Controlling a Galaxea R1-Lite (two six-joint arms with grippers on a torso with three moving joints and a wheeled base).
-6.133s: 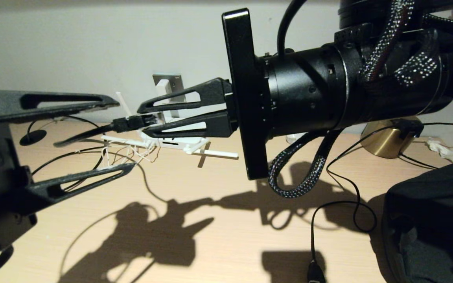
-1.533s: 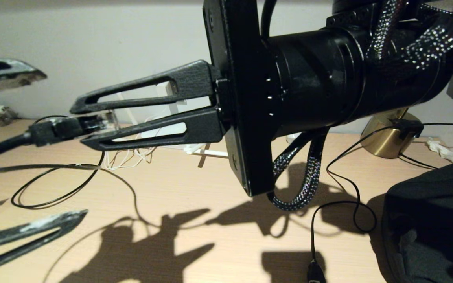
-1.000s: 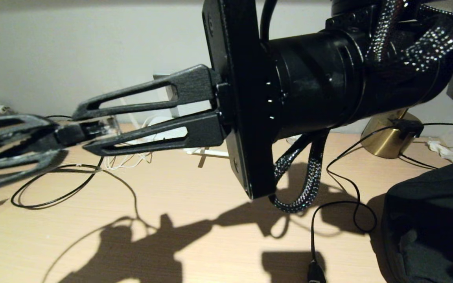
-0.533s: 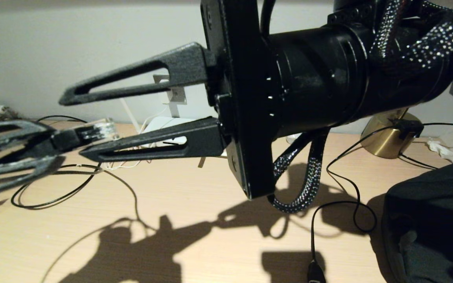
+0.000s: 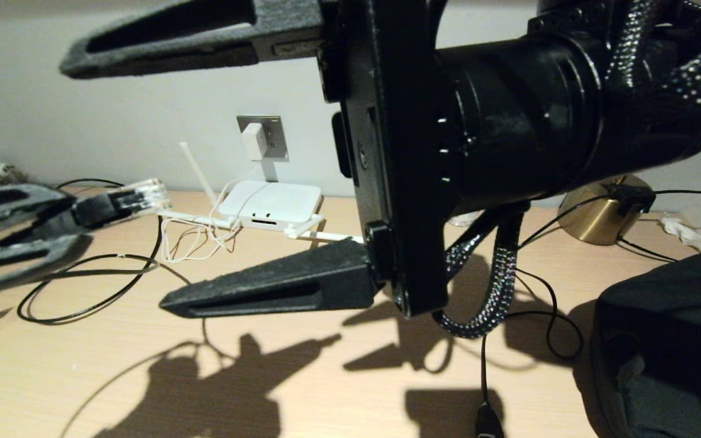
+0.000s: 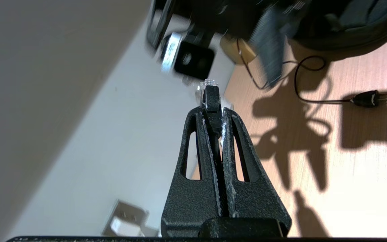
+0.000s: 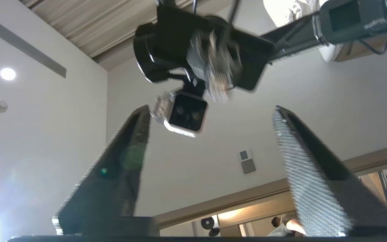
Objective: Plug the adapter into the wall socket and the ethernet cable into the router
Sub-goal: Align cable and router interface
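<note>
Now, clear-tipped ethernet cable (image 5: 120,201) pinched in left gripper (image 6: 215,111), boxy white router (image 5: 269,204)

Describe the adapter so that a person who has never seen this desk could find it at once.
Look at the pale wall behind the wooden desk and find the grey square wall socket just above the flat white router. The adapter is the small white block plugged into that socket. Unlike the router, it sits on the wall, has no antennas, and is much smaller.
</note>
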